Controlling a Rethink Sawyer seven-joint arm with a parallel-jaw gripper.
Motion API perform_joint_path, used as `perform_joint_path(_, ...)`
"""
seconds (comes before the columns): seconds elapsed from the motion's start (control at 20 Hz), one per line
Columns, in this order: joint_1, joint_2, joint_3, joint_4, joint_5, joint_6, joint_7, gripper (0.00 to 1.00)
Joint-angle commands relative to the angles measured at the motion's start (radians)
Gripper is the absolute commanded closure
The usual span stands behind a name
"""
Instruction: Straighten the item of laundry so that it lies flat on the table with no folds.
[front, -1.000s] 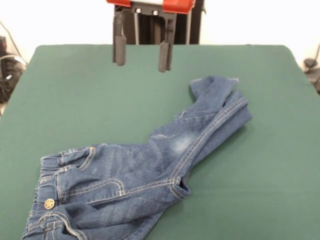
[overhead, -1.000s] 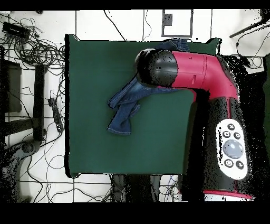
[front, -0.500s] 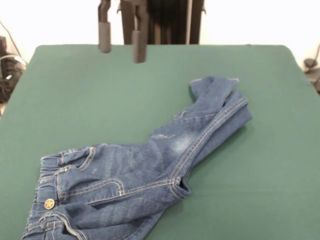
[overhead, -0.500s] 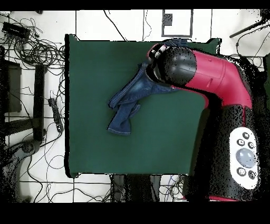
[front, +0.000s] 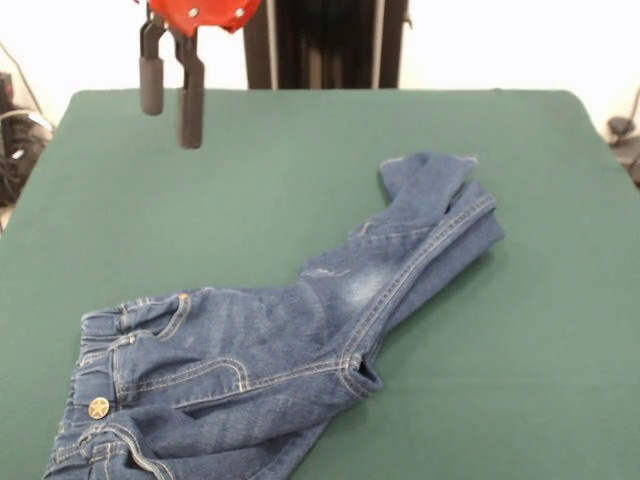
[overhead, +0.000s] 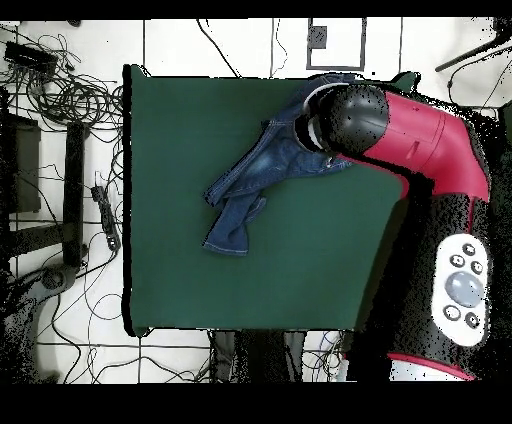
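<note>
The small blue denim jeans (front: 300, 340) lie crumpled on the dark green table (front: 260, 170). The waistband with its brass button (front: 98, 407) is at the near left. The legs are folded together and run up to the right, ending in a cuff (front: 428, 165). My gripper (front: 170, 95) hangs open and empty high above the jeans, near their waistband end. In the overhead view the jeans (overhead: 245, 190) are partly hidden under my red arm (overhead: 400, 110), over the table (overhead: 200, 290).
The robot's black pedestal (front: 330, 45) stands behind the table's far edge. In the overhead view tangled cables (overhead: 60, 90) lie on the floor beside the table's left edge.
My gripper has moved left and its fingers now look closer together. In the overhead view the arm has swung right, uncovering more of the jeans. The jeans have not moved.
</note>
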Motion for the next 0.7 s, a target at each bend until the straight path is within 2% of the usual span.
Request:
perform_joint_path(0.05,0.095,0.139,-0.101,-0.018,0.049,0.203,0.448,0.0)
perform_joint_path(0.25,0.093,0.146,-0.123,0.001,0.059,0.219,0.452,0.0)
perform_joint_path(0.5,0.088,0.097,-0.11,0.084,0.098,0.201,0.448,0.0)
perform_joint_path(0.7,0.096,0.047,-0.118,0.096,0.087,0.166,0.399,0.0)
